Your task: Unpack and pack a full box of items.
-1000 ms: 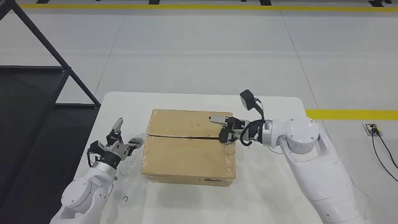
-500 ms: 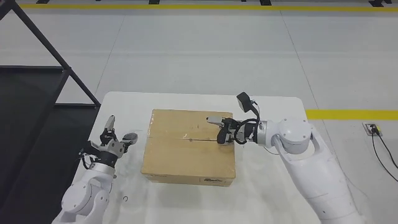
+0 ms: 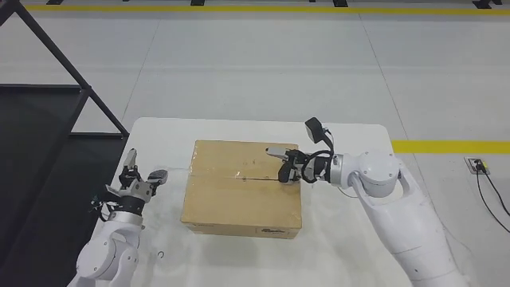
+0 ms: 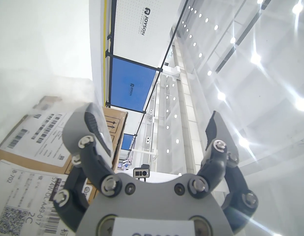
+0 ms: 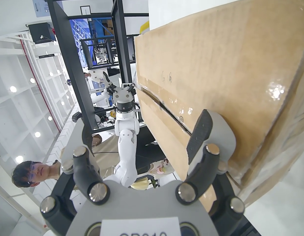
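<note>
A brown cardboard box (image 3: 243,195) lies closed on the white table (image 3: 351,239), with a taped seam (image 3: 255,178) along its top. My right gripper (image 3: 280,166) is open over the box's right end. In the right wrist view one finger (image 5: 201,133) rests on the box top (image 5: 215,62) beside the seam (image 5: 164,108); the other is raised in the air above the box top. My left gripper (image 3: 139,177) stands open with nothing in it, left of the box and apart from it. The left wrist view has that open gripper (image 4: 154,126) beside the box's labelled side (image 4: 31,143).
A black metal frame (image 3: 48,127) stands off the table's left edge. A small dark ring (image 3: 161,255) lies on the table near the front left. Bare tabletop lies on the box's right and front sides. The left arm (image 5: 123,93) appears beyond the box in the right wrist view.
My left gripper has drawn back leftward, away from the box's left side. My right gripper shifted slightly further over the box top and stays open.
</note>
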Tool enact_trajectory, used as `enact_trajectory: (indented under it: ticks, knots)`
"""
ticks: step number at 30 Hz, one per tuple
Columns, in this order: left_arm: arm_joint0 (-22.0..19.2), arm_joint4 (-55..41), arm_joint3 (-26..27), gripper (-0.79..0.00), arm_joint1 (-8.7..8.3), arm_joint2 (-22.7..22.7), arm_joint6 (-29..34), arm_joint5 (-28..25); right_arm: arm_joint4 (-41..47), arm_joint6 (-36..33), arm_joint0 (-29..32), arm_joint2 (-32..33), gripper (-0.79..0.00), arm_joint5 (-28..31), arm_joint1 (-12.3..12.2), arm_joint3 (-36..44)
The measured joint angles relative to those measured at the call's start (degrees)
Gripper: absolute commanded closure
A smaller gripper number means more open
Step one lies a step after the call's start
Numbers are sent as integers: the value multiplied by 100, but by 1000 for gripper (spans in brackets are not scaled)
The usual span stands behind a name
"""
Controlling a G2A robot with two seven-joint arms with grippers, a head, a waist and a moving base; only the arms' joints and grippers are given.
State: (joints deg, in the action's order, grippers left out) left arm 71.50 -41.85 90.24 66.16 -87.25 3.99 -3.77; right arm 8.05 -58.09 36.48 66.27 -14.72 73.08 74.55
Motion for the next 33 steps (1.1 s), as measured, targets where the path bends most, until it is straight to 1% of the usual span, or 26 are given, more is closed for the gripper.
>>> enact_trajectory:
  ticks: [6,12,16,22,28,33]
  knots:
    - [-312,-216,-402,-785,16,26,404,348,-21,-71,-27,-45,-785,21,-23,9]
    - [-338,-128,-551,-785,31,169,733,620,-4,-77,-33,-51,-785,35,-47,23]
    - [-378,-145,-681,-785,49,209,762,673,18,-82,-31,-51,-785,59,-62,9]
    - [-621,-263,-1001,-785,76,294,965,907,49,-97,-63,-94,-785,82,-74,-32]
    - [-816,-370,-1347,-785,117,291,889,746,58,-82,-57,-113,-785,87,-94,-18]
    - [-836,-412,-1337,-785,130,150,837,418,84,-68,-36,-120,-785,92,-111,7]
